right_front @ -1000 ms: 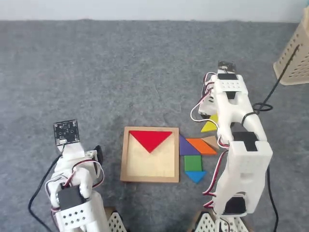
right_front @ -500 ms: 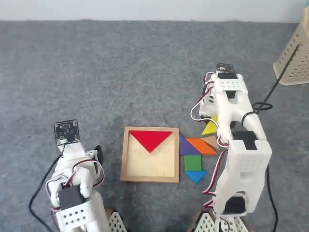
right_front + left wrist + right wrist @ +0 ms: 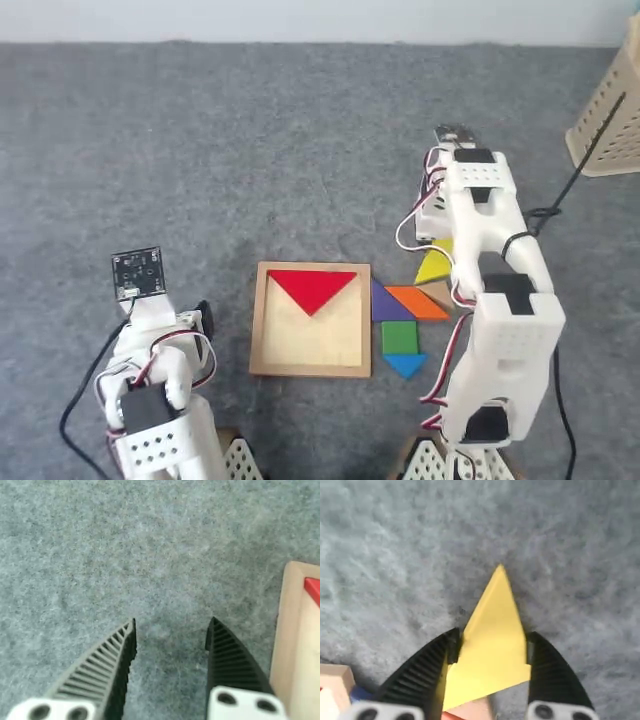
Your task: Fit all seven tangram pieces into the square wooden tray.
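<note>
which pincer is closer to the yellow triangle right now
Right. The right pincer grips the yellow triangle by its two edges; the left pincer is open over bare carpet, on the far side of the wooden tray from it.

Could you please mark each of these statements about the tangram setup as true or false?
1. The red triangle lies inside the wooden tray. True.
2. The left gripper is shut on a piece. False: it is open over bare carpet, beside the tray's edge.
3. The right gripper has the yellow triangle between its jaws. True.
4. The green square is already in the tray. False: it lies on the carpet outside the tray.
</note>
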Action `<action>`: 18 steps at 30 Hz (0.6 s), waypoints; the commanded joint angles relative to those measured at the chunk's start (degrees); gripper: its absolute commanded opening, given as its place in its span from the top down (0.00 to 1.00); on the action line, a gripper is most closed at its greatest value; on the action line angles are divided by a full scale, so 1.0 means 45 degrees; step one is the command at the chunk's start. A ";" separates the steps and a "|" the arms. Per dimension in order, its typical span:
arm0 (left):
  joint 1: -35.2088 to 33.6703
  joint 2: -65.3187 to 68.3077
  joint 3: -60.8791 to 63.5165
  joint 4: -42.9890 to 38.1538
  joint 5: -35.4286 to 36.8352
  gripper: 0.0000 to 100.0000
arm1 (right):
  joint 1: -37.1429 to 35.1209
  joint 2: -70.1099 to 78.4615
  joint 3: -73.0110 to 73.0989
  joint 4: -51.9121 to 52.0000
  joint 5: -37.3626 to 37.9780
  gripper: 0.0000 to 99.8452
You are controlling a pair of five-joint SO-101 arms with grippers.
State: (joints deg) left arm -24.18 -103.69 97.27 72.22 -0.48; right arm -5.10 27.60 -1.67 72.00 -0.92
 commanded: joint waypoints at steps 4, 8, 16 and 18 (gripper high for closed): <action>0.0039 -0.0176 -0.0166 0.0059 -0.0059 0.78 | 0.0186 -0.3937 0.3028 -0.2335 0.0449 0.81; 0.0039 -0.0176 -0.0166 0.0059 -0.0059 0.78 | -0.0107 -0.5597 0.5079 -0.3057 0.0332 0.76; 0.0039 -0.0176 -0.0166 0.0059 -0.0059 0.78 | -0.0186 -0.4640 0.5568 -0.3096 -0.0098 0.75; 0.0039 -0.0176 -0.0166 0.0059 -0.0059 0.78 | -0.0322 -0.4073 0.5099 -0.3155 -0.0137 0.75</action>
State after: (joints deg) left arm -24.09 -103.69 97.27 72.22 -0.48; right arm -5.27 6.77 24.09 59.25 -0.40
